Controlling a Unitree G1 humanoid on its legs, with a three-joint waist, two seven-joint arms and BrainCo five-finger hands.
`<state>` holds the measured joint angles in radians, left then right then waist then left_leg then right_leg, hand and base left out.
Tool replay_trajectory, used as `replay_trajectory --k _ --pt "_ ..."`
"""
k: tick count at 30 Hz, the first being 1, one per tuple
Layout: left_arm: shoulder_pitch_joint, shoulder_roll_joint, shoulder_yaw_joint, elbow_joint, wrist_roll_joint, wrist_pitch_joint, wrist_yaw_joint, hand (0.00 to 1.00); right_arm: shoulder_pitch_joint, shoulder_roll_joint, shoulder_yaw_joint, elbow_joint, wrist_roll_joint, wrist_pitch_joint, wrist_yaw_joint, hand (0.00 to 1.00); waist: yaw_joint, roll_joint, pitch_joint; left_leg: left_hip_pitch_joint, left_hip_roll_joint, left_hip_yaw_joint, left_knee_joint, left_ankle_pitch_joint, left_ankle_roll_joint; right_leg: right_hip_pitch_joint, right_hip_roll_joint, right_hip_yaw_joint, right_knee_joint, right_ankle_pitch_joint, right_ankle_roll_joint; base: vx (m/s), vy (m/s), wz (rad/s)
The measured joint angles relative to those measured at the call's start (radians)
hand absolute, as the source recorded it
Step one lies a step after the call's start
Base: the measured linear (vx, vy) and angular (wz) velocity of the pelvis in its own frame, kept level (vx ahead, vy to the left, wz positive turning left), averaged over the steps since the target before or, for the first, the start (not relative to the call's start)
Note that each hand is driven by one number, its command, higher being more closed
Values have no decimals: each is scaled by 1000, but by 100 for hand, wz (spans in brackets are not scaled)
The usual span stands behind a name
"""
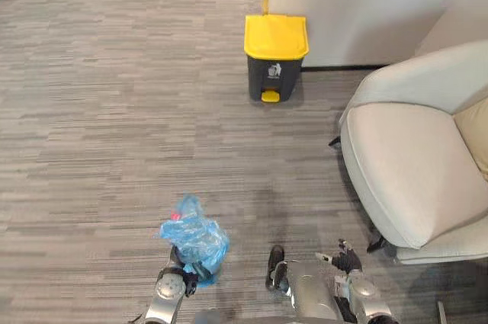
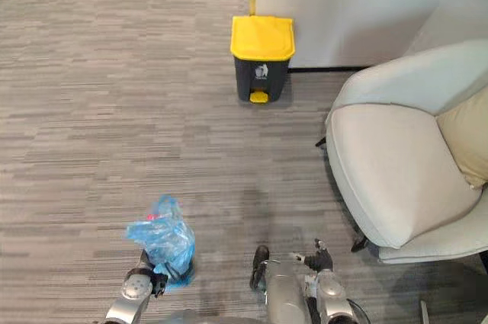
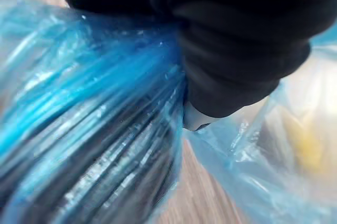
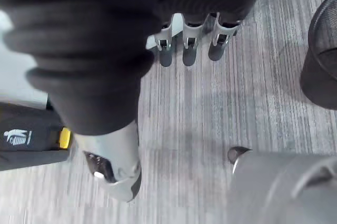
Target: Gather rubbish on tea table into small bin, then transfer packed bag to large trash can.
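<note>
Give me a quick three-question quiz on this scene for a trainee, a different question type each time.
1. True or false: the yellow-lidded pedal bin has its lid shut.
2. Fill the gap: the right hand, fingers straight, holds ____.
3. The blue rubbish bag is: A) gripped by the left hand; B) in the right hand; C) inside the pedal bin.

Key: 1 true; 2 nothing; 3 A.
</note>
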<state>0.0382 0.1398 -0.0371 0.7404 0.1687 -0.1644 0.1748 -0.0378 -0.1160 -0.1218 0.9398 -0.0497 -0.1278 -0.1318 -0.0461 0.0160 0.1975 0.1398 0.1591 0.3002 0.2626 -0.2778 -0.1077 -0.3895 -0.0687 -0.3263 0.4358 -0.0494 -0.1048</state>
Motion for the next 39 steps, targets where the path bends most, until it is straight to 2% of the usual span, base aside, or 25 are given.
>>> replay_trajectory --k 1,2,3,4,5,8,10,13,15,16,17,18,20,23,25,26,28,30,31,32,33,34,36,37,39 --pt "-5 -2 -3 0 0 0 0 100 3 -4 0 1 0 0 0 0 -3 2 -1 5 3 -4 20 14 -12 4 -1 0 17 -27 6 279 -125 4" --pt "-16 -10 -3 0 0 -1 0 100 17 -7 2 1 0 0 2 0 -4 8 0 -27 30 -30 137 18 -20 33 6 -9 21 -66 12 300 -117 7" --pt "-17 -17 -3 0 0 -2 0 100 28 -6 7 2 0 1 3 0 -1 18 4 -88 73 -65 319 55 -52 85 32 -11 -9 -88 25 295 -111 3" --pt "-17 -19 -3 0 0 -2 -1 100 31 -4 7 2 0 1 3 0 1 23 7 -123 96 -81 415 91 -54 118 46 -11 -33 -89 22 290 -80 -13" --pt "-6 -24 -3 -2 0 -1 -1 100 38 0 7 -4 1 2 1 0 6 32 8 -192 138 -102 593 128 -51 179 75 -8 -81 -88 11 288 -40 -17" --pt "20 -24 -1 -2 -1 -1 -2 100 42 16 5 -4 10 2 0 0 23 19 13 -331 149 -88 751 66 2 304 102 28 -177 -95 -5 305 3 -32" --pt "26 -27 2 -3 -1 0 -1 100 38 19 -4 -3 11 2 0 0 46 16 15 -403 125 -72 627 43 38 350 102 60 -219 -87 8 249 59 -45" --pt "27 -31 16 -6 -4 -1 0 100 19 28 -20 -2 10 1 0 0 69 5 23 -437 57 -98 350 44 36 387 80 106 -249 -84 43 303 159 -44" --pt "30 -45 31 -6 -10 -1 0 100 4 22 -26 -2 10 0 -1 0 70 13 25 -417 -3 -151 45 125 -2 413 56 143 -243 -117 100 332 250 -40" --pt "33 -49 31 -5 -10 -1 0 100 5 18 -25 -1 10 0 -1 0 75 22 27 -405 0 -156 22 194 4 419 60 158 -237 -133 117 332 294 -58" --pt "39 -47 32 -5 -10 0 -1 100 7 23 -20 1 9 0 -1 0 89 13 23 -387 -18 -147 37 234 69 431 46 188 -220 -158 145 359 279 -36" --pt "45 -39 32 -5 -11 0 -1 100 18 31 -18 -1 9 0 0 0 89 -17 11 -391 -52 -135 67 183 86 433 9 196 -189 -192 171 433 323 -25" --pt "42 -38 31 -4 -11 1 -1 100 25 31 -18 1 8 0 0 0 87 -43 4 -383 -92 -108 106 117 109 372 -51 225 -24 -246 207 353 216 -10" --pt "64 -30 28 -3 -13 2 0 100 15 33 -8 10 0 0 2 0 85 -48 3 -307 -127 -74 105 54 137 241 -118 253 314 -192 294 365 158 -18" --pt "77 -16 19 -4 -24 3 1 100 17 35 17 30 -6 5 4 0 80 -47 4 -236 -132 -74 104 23 157 191 -143 219 474 -193 261 400 61 2" --pt "76 -4 19 -4 -33 3 1 100 14 35 21 30 -17 5 4 0 72 -46 4 -202 -131 -78 93 11 160 156 -142 185 507 -219 222 399 -17 16" --pt "71 5 22 -4 -40 3 1 100 3 30 21 30 -23 5 4 0 59 -41 7 -152 -123 -82 57 10 160 95 -118 143 458 -247 177 450 -77 11" --pt "56 -2 29 -4 -40 3 1 100 -7 18 21 29 -23 5 4 0 56 -19 20 -103 -93 -85 24 10 158 44 -68 108 315 -249 158 443 -133 5" --pt "47 0 29 -4 -40 2 1 100 -12 15 21 29 -23 6 4 0 54 -13 24 -76 -77 -91 11 8 149 23 -42 105 167 -220 154 301 -111 30" --pt "48 11 29 -3 -40 0 1 100 4 16 22 29 -23 7 3 0 50 -30 18 -48 -82 -102 4 -2 103 38 -35 110 -32 -99 158 519 -207 46" --pt "42 8 28 13 -40 1 0 100 22 6 21 38 -23 7 3 0 44 -33 20 -13 -79 -131 0 -38 51 53 -33 118 -64 55 83 460 -183 28" --pt "40 -1 29 23 -40 3 1 100 15 -3 21 49 -23 10 3 0 49 -14 16 -7 -55 -138 -1 -41 47 50 -17 113 -38 44 89 455 -178 17" --pt "30 -10 20 27 -37 1 -1 100 17 -7 12 41 -22 12 3 0 29 -11 11 -51 -26 -180 123 -26 23 54 -11 88 7 -57 67 384 -193 26" --pt "27 -13 18 27 -37 1 -1 100 19 -8 11 41 -22 13 3 0 30 -11 11 -67 -20 -185 157 -23 17 57 -10 84 10 -64 65 454 -261 33" --pt "20 -36 18 25 -37 1 -2 100 39 -4 13 30 -21 20 2 0 33 3 19 -209 60 -215 524 46 -82 161 23 54 -28 -107 47 372 -183 19"
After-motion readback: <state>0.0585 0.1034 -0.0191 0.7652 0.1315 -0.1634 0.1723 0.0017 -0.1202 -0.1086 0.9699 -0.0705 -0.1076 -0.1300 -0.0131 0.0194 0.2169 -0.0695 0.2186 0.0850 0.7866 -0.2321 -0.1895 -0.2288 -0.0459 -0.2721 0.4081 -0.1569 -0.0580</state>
